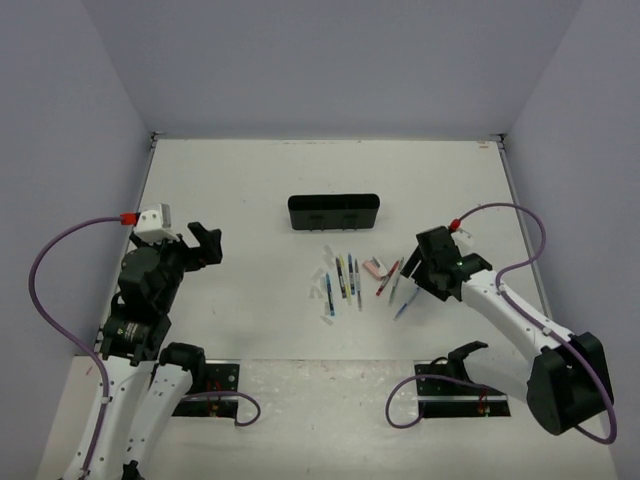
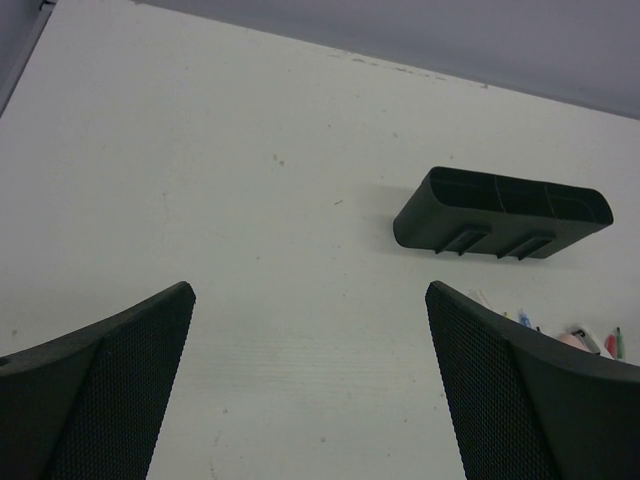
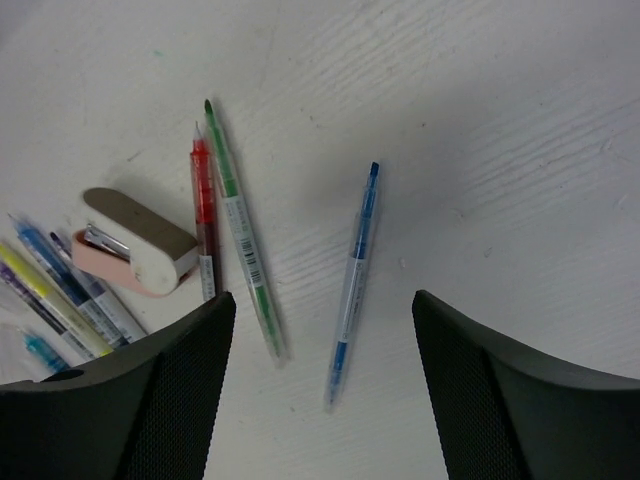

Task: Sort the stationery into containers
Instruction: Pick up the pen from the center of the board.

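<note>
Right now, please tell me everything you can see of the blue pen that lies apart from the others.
The blue pen is slim, with a clear, plastic-looking barrel and blue ends. It lies flat on the white table, touching no other pen, in the gap between the fingers of the open right pincer.

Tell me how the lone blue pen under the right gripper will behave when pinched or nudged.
The blue pen looks thin and round, so a nudge probably rolls it. Its clear plastic barrel seems stiff, light, likely slippery.
</note>
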`<state>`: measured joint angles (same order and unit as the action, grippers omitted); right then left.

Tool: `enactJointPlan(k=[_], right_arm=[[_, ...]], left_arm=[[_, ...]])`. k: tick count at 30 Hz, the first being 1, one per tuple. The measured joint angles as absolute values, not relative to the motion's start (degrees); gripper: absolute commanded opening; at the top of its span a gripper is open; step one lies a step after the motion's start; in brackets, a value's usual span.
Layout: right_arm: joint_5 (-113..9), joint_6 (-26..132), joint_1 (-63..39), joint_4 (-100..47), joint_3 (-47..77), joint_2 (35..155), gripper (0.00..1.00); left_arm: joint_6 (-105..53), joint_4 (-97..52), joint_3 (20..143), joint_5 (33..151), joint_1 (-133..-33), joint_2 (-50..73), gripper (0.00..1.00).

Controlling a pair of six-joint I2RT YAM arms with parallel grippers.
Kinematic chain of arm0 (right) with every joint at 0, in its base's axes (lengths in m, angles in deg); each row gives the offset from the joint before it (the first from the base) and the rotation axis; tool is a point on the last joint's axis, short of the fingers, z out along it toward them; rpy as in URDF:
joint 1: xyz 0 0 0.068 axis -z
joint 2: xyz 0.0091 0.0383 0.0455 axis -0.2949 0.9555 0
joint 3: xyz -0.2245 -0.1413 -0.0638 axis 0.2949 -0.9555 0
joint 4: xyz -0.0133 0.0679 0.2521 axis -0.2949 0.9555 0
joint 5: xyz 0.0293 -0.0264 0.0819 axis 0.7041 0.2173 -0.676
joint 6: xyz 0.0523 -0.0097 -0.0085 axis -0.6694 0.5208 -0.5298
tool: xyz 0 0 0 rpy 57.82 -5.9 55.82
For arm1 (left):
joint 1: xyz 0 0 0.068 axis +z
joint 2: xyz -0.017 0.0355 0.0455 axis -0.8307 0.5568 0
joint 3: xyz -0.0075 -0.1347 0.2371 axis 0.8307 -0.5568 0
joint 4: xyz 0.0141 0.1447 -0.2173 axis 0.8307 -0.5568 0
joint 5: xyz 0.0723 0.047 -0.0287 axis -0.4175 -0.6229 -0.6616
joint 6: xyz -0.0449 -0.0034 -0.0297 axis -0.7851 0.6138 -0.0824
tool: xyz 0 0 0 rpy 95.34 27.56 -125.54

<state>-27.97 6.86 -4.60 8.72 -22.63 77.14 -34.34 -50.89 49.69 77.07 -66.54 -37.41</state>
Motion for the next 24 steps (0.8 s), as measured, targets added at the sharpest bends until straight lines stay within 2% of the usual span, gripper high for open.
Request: enactJointPlan(k=[10,13,18,24], right_arm=[[-26.17,1.39,-8.27,9.09,-24.29,82.38,0.61],[-25.18,0.72,-8.9,9.51,-24.19,84.96,0.49],[-24.22,-0.14,-10.02,10.72,-23.24,90.8,0.45],[-23.92,-1.62,-11.92,10.81,-21.51,93.17,0.19]], left_arm=[[-34.34,-50.85,49.69,77.46,-68.28,-39.81,1.0],[-34.34,-50.85,49.69,77.32,-68.35,-40.46,1.0],[-34.34,-50.85,49.69,77.06,-68.38,-40.53,1.0],[-34.34,-50.85,49.69,76.64,-68.38,-40.53,1.0]])
